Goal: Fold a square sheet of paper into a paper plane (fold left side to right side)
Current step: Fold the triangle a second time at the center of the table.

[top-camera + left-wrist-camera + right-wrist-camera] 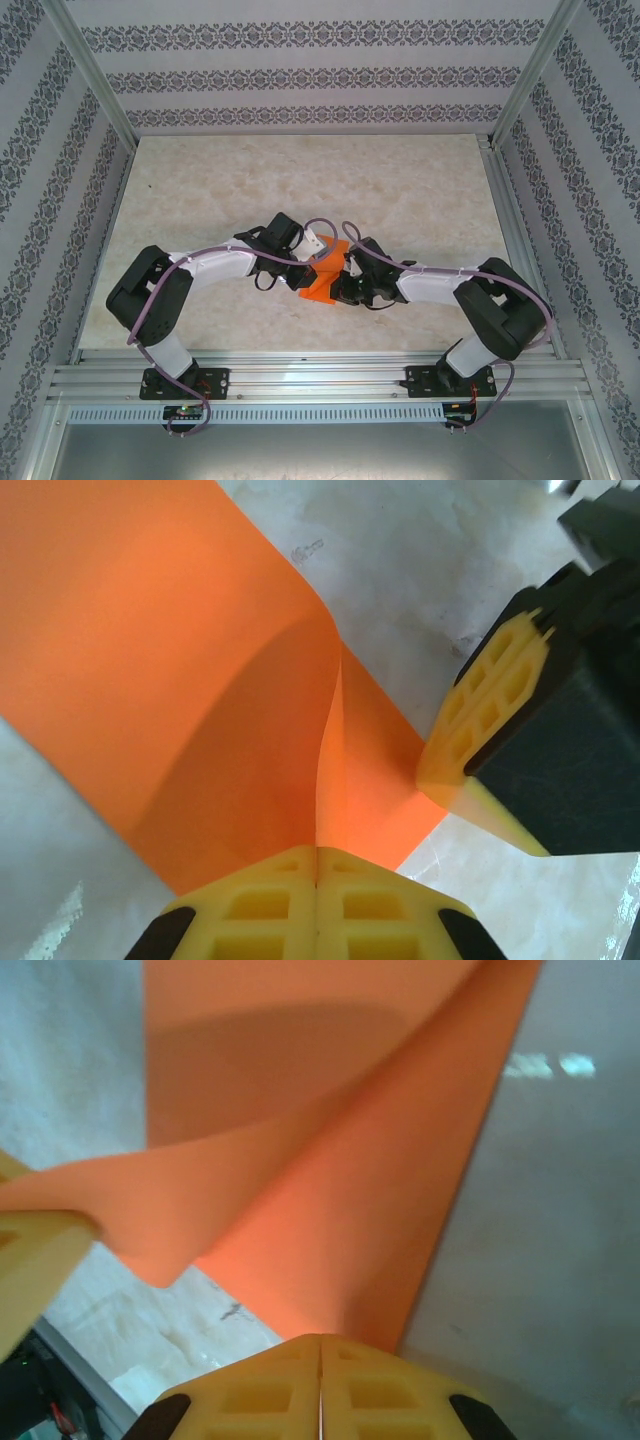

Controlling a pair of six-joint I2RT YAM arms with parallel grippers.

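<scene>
The square sheet of paper (322,272) is bright orange and lies bent upward at the middle of the table, between the two arms. My left gripper (303,262) is shut on one edge of it. In the left wrist view the yellow jaws (318,854) meet on a raised crease of the sheet (150,630), and the right gripper's yellow fingers (490,695) press on the sheet's far corner. My right gripper (346,274) is shut on the opposite edge. In the right wrist view its jaws (320,1340) pinch the curling sheet (340,1170), one flap arching over to the left.
The marble-patterned tabletop (300,170) lies open behind the arms. Patterned walls and metal frame posts (95,75) enclose it. An aluminium rail (320,375) carrying the arm bases runs along the near edge.
</scene>
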